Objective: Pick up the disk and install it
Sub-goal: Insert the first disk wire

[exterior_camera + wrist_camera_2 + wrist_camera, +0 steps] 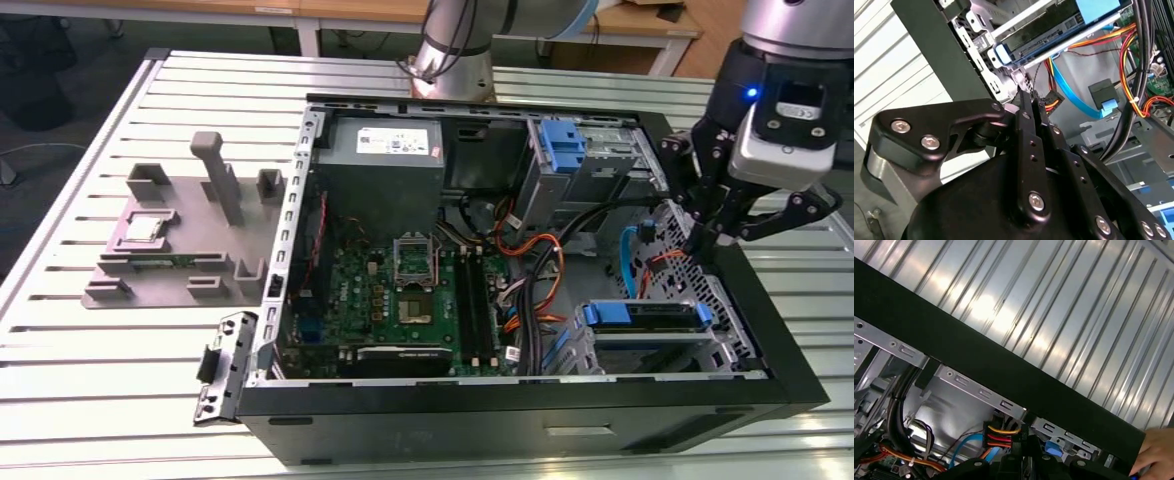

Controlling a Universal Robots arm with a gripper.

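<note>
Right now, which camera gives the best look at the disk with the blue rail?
The exterior view: the disk sits in the drive cage, its blue front rail and top in sight. The second wrist view catches one end of it, cropped, beyond the end effector.

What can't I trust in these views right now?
1. Disk, exterior view: the bay cage covers its lower part, so I cannot tell whether it is seated.
2. Pincer, second wrist view: shut, but its tips sit against dark wires, so I cannot tell whether anything thin is pinched.
3. Hand, first wrist view: cut off by the picture's edge, so what it touches is unseen.
</note>
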